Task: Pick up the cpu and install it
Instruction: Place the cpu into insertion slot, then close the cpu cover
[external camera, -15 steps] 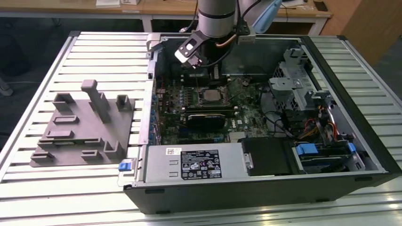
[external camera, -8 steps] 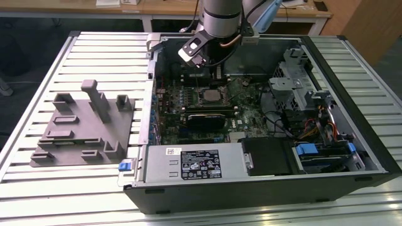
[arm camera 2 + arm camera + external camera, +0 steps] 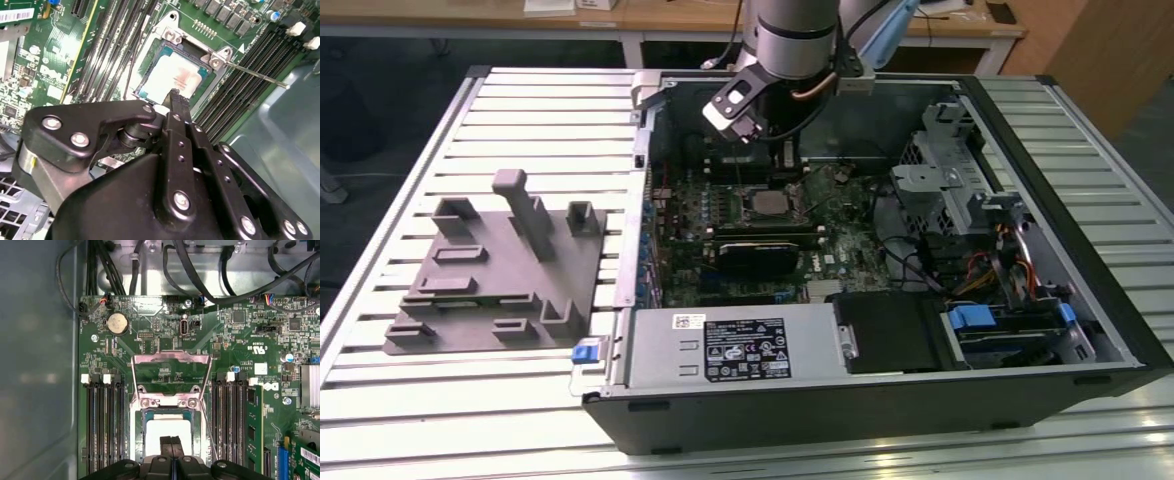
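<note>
The cpu (image 3: 170, 75) lies flat in the motherboard socket, its silvery-white top showing; it also shows in the first wrist view (image 3: 167, 429) and the exterior view (image 3: 765, 206). The socket's metal load plate (image 3: 170, 362) stands swung open beyond the chip, and its thin lever (image 3: 257, 76) sticks out to one side. My gripper (image 3: 171, 444) hovers just over the near edge of the cpu, its two black fingers pressed together with nothing between them. In the exterior view the gripper (image 3: 789, 160) hangs inside the open computer case, above the socket.
Memory slots (image 3: 102, 425) flank the socket on both sides. Black cables (image 3: 200, 270) run along the case wall. A grey plastic fixture block (image 3: 494, 265) sits on the slatted table at the exterior view's left. The power supply (image 3: 734, 345) and drive bays (image 3: 987, 320) fill the case front.
</note>
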Controlling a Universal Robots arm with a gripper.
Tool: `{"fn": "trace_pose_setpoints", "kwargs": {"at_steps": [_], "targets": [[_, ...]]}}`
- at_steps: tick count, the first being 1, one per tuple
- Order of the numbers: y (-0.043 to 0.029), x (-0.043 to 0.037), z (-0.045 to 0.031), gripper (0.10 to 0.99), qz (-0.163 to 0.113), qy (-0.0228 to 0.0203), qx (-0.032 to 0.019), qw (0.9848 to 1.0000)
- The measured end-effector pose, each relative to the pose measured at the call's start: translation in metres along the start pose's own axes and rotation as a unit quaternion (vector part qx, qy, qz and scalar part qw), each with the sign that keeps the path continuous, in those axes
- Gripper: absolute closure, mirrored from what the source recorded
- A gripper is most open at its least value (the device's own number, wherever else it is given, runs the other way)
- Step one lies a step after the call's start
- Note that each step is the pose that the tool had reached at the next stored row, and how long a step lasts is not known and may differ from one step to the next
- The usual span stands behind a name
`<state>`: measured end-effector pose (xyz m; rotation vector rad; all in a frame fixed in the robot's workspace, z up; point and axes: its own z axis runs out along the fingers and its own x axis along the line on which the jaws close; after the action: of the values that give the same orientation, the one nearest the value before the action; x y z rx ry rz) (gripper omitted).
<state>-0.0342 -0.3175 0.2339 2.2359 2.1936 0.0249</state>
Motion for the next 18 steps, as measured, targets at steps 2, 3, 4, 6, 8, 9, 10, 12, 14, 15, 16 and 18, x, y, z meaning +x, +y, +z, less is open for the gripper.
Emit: {"fn": "trace_pose_setpoints", "kwargs": {"at_steps": [2,3,4,6,8,9,10,12,14,15,16,18], "targets": [[0.0,0.0,-0.0016,0.98,0.0,0.0001,-0.0001,1.0],[0.0001,0.0,-0.0026,0.98,0.0,0.0001,-0.0001,1.0],[0.0001,0.0,-0.0029,0.98,0.0,0.0002,-0.0001,1.0],[0.0001,0.0001,-0.0029,0.98,0.0,0.0003,-0.0001,1.0],[0.0001,0.0,-0.0037,0.98,0.0,0.0001,-0.0001,1.0],[0.0001,0.0,-0.0037,0.98,0.0,0.0002,-0.0001,1.0],[0.0001,0.0,-0.0037,0.98,0.0,0.0002,-0.0001,1.0],[0.0001,0.0,-0.005,0.98,0.0,0.0001,0.0,1.0],[0.0001,0.0,-0.0061,0.98,0.0,0.0001,-0.0001,1.0],[0.0001,0.0,-0.0067,0.98,0.0,0.0001,-0.0001,1.0],[0.0001,0.0001,-0.0074,0.98,0.0,0.0002,-0.0001,1.0],[0.0002,0.0001,-0.0089,0.98,0.0,0.0002,-0.0001,1.0]]}}
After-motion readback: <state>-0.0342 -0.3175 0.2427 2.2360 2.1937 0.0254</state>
